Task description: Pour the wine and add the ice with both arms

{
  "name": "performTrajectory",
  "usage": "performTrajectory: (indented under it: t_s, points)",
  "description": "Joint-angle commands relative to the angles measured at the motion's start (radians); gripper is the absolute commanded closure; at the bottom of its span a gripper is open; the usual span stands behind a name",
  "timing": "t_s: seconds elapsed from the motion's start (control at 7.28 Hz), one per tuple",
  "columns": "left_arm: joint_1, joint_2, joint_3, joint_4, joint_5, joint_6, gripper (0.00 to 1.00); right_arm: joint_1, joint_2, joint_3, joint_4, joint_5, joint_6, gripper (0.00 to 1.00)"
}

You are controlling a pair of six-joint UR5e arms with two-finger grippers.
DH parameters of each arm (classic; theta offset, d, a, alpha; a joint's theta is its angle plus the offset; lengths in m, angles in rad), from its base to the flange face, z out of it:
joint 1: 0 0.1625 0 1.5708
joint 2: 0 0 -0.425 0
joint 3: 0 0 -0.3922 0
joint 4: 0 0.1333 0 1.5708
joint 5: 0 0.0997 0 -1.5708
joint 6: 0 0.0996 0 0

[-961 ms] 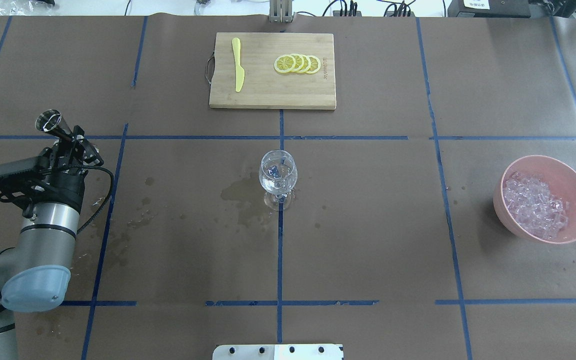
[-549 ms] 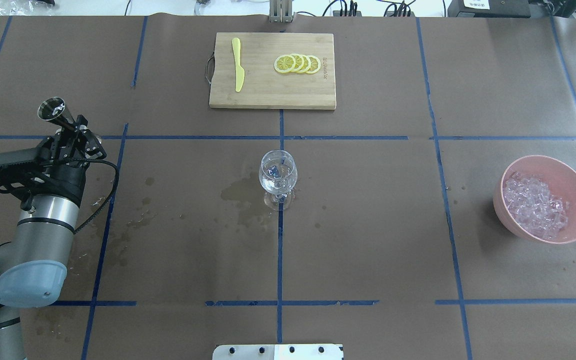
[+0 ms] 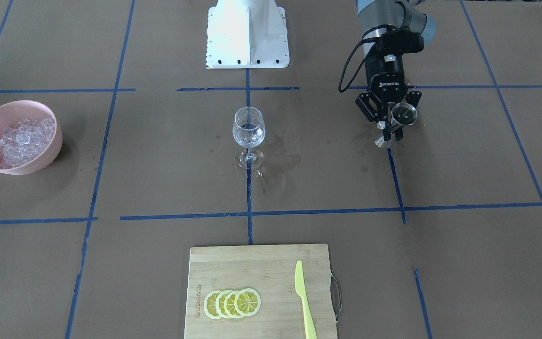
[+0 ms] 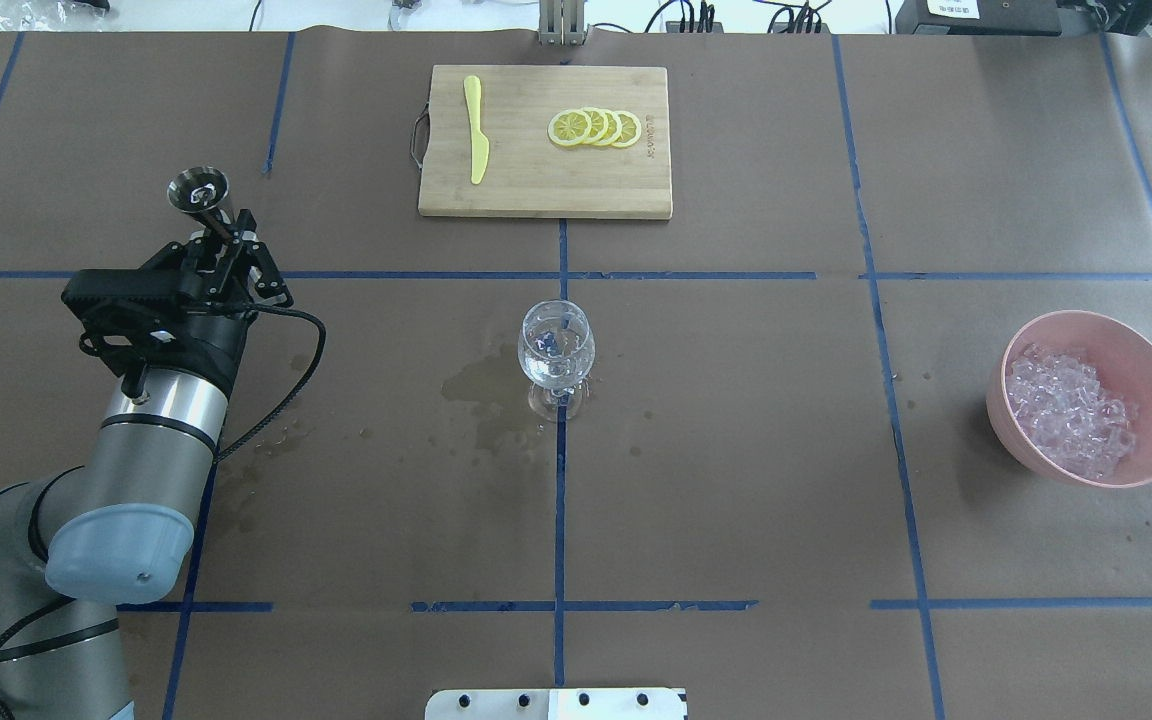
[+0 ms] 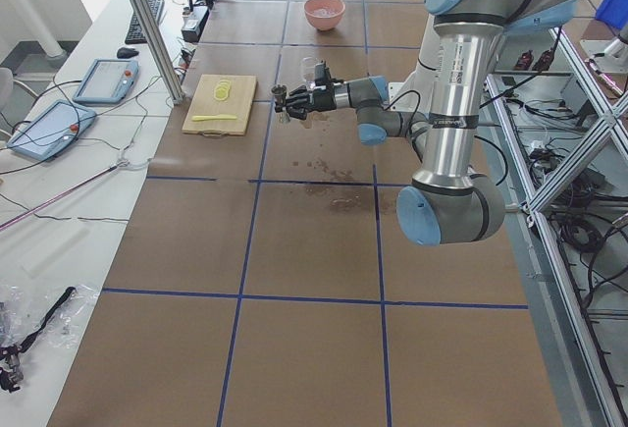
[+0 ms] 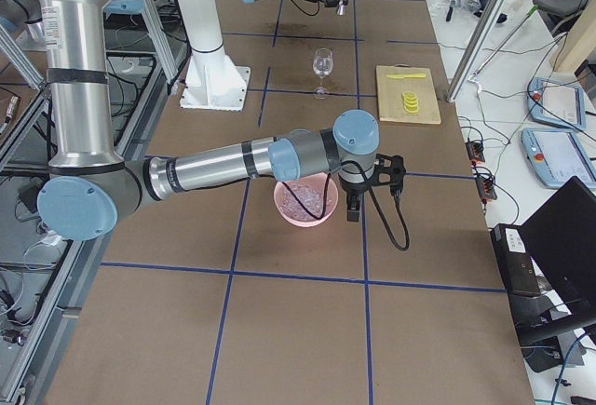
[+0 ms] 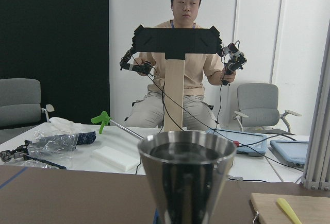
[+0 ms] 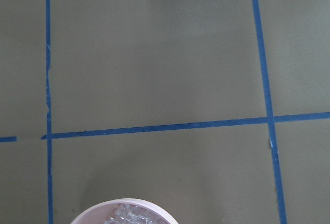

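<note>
My left gripper is shut on a steel jigger and holds it upright above the table, left of the wine glass. The jigger shows at the bottom middle of the left wrist view; its inside is dark. From the front the gripper and jigger show at the right. The glass holds a little clear wine. Ice fills a pink bowl at the far right. My right gripper hangs beside that bowl; it is open. The right wrist view shows ice at its bottom edge.
A bamboo cutting board at the far middle carries lemon slices and a yellow knife. Wet stains lie left of the glass. The white base block stands at the robot's side. An operator sits beyond the table.
My left arm has swung right and farther from the robot, carrying the jigger with it. The glass and bowl have not moved.
</note>
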Motion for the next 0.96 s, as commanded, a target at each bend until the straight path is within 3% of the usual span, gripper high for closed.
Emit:
performTrajectory:
  t_s: [0.0,0.14,0.41,0.82]
  points:
    - [0.003,-0.070,0.000,0.001,-0.043,0.099,1.00,-0.114,-0.035,0.115,0.002,-0.064,0.129,0.00]
    - [0.007,-0.098,-0.002,0.001,-0.048,0.151,1.00,-0.186,-0.058,0.174,0.002,-0.135,0.207,0.00]
    - [0.012,-0.176,0.003,0.008,-0.100,0.243,1.00,-0.237,-0.077,0.221,0.012,-0.151,0.269,0.00]
    - [0.076,-0.245,0.027,0.026,-0.102,0.259,1.00,-0.325,-0.172,0.224,0.211,-0.200,0.422,0.00]
